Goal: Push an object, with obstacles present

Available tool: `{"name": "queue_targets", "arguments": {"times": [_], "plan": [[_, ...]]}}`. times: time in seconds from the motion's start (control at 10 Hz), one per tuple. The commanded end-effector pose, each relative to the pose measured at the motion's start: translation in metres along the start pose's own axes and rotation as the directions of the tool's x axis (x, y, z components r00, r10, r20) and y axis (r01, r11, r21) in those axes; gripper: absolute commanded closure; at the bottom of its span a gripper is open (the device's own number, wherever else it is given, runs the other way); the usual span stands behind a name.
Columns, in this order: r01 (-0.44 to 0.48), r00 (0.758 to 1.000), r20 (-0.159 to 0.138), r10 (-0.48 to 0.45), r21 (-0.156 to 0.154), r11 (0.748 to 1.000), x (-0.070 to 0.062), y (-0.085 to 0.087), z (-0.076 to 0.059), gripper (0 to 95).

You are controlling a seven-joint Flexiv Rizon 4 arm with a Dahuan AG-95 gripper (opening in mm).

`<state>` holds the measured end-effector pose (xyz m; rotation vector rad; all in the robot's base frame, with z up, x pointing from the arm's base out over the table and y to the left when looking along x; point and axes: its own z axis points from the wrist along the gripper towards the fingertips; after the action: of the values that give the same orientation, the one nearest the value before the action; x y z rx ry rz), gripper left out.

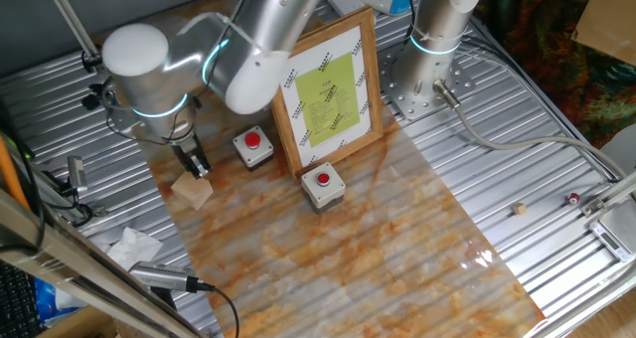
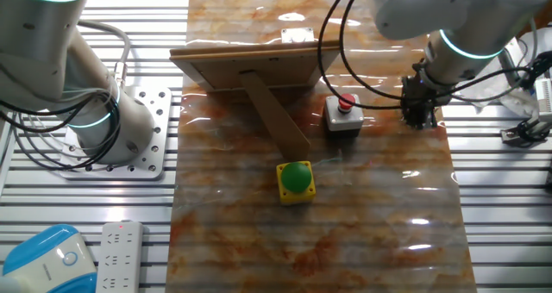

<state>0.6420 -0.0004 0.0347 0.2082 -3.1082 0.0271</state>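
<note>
The light-tan wooden cube (image 1: 192,191) lies on the marbled mat (image 1: 397,249) near its left edge. My gripper (image 1: 198,165) points down just behind the cube, its dark fingers together and at or almost at the cube's far side. Two grey boxes with red buttons (image 1: 253,146) (image 1: 323,184) sit to the right of the cube, one to the left of and one in front of the wood-framed picture (image 1: 331,89) with its yellow-green sheet. In the other fixed view the gripper (image 2: 420,112) is at the mat's right edge, next to a grey red-button box (image 2: 343,114). The frame's back (image 2: 250,65) shows there and the cube is hidden.
A yellow box with a green button (image 2: 296,179) sits mid-mat in the other fixed view. A second arm's base (image 1: 434,40) stands behind the frame. A crumpled white tissue (image 1: 132,245) lies off the mat at the left. Slatted metal table (image 1: 556,109) surrounds the mat.
</note>
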Motion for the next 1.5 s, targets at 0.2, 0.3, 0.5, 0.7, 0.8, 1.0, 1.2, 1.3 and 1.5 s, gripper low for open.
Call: {"name": "queue_targets", "arguments": {"times": [0.2,0.3,0.5,0.7,0.8,1.0,1.2,1.3,1.5], "plan": [[0.013,0.999,-0.034,-0.014,-0.028,1.0,-0.012,-0.041,-0.011,95.0],[0.009,0.999,-0.038,-0.01,-0.034,0.999,-0.012,-0.047,-0.012,95.0],[0.006,0.999,-0.047,-0.007,-0.031,1.0,-0.013,-0.064,-0.018,95.0],[-0.047,0.998,-0.049,0.045,-0.025,0.999,-0.014,-0.068,-0.027,95.0],[-0.056,0.998,-0.039,0.054,-0.053,0.997,-0.014,-0.071,-0.03,95.0],[-0.054,0.999,-0.007,0.053,-0.094,0.994,-0.014,-0.071,-0.031,95.0],[-0.061,0.998,0.001,0.062,-0.1,0.993,-0.014,-0.066,-0.033,95.0],[-0.063,0.998,0.001,0.063,-0.1,0.993,-0.014,-0.065,-0.034,95.0],[-0.088,0.996,0.005,0.089,-0.093,0.992,-0.013,-0.057,-0.033,95.0]]}}
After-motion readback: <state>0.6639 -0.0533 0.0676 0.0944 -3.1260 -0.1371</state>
